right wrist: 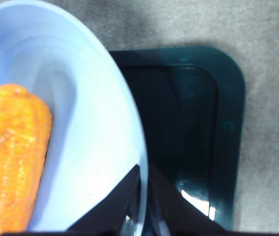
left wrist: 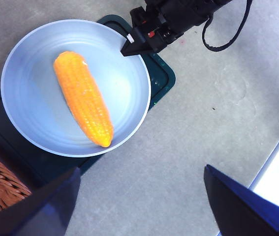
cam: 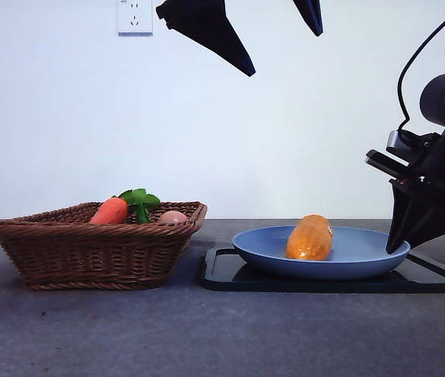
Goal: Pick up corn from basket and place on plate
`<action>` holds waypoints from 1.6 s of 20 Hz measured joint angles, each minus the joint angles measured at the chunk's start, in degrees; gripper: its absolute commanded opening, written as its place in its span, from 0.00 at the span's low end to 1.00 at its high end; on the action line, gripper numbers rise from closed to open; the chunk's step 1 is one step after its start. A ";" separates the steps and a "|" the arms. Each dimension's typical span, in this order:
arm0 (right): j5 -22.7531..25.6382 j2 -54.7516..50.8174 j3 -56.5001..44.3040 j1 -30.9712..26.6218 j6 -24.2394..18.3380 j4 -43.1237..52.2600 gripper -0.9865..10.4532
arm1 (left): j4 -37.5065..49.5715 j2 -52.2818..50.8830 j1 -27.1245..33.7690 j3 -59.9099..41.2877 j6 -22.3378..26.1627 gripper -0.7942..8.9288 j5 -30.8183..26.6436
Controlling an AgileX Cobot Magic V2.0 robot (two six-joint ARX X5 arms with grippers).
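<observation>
**Corn lies on the blue plate, both hands clear of it**

At the left of the grey surface [cam: 89,330] stands the shallow brown woven wicker basket [cam: 89,255]. Inside it lie a red-orange carrot with green leaves [cam: 112,210] and, to its right, a small pale pinkish round item [cam: 173,217].

High above, near the middle of the front view, hangs the left hand [cam: 273,39], its two black jaws spread wide apart with nothing between them.

To the right of the basket, a flat black rectangular tray [cam: 226,275] carries the large round light-blue plate [cam: 363,259]. The stubby yellow-orange corn cob [cam: 310,237] lies flat inside the plate, roughly at its centre, touching neither hand.

At the far right, the right hand [right wrist: 144,196] is low at the right rim of the plate, angled down. Its black jaws stand close together with only a narrow gap, the plate's rim pinched in that gap.
</observation>
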 measured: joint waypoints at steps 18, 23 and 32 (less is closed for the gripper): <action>1.73 -10.03 0.24 -1.29 -1.33 -7.61 0.27 | -0.28 0.00 0.00 0.00 0.00 0.50 0.00; 1.25 -26.62 0.24 0.20 -4.96 -20.92 0.27 | -0.46 0.00 0.00 0.00 0.00 0.49 0.00; 1.09 -45.94 0.24 9.57 -10.51 -35.98 0.08 | -1.57 0.00 0.00 0.00 0.04 0.08 0.00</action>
